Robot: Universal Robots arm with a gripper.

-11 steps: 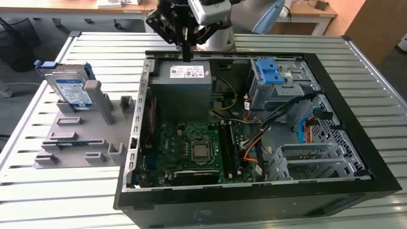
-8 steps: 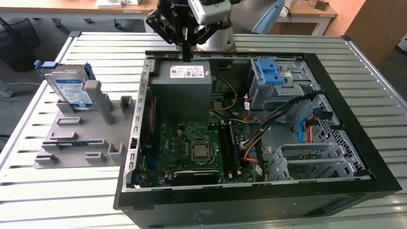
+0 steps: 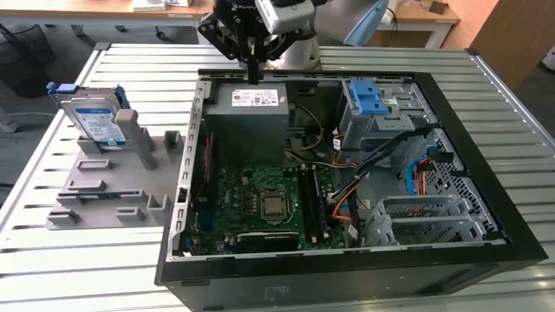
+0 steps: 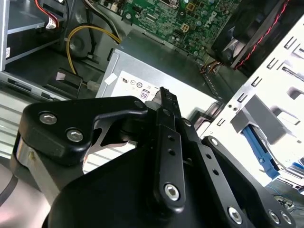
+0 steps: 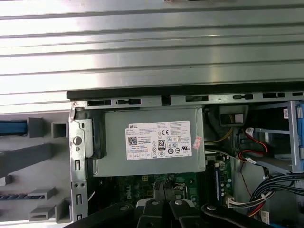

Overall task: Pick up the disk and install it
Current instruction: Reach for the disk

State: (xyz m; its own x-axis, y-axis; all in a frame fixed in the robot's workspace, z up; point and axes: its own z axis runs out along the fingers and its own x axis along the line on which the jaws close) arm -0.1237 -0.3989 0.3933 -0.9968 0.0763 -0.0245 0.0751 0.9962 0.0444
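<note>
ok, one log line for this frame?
gripper: shut, empty, over power supply | disk: upright in grey rack, exterior view's left of case | status: disk not yet picked

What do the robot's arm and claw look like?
The gripper is matte black: flat linked bars joined by silver screws, narrowing to a slim tip. The arm is rounded and silver-grey, with what looks like a pale blue cap.
</note>
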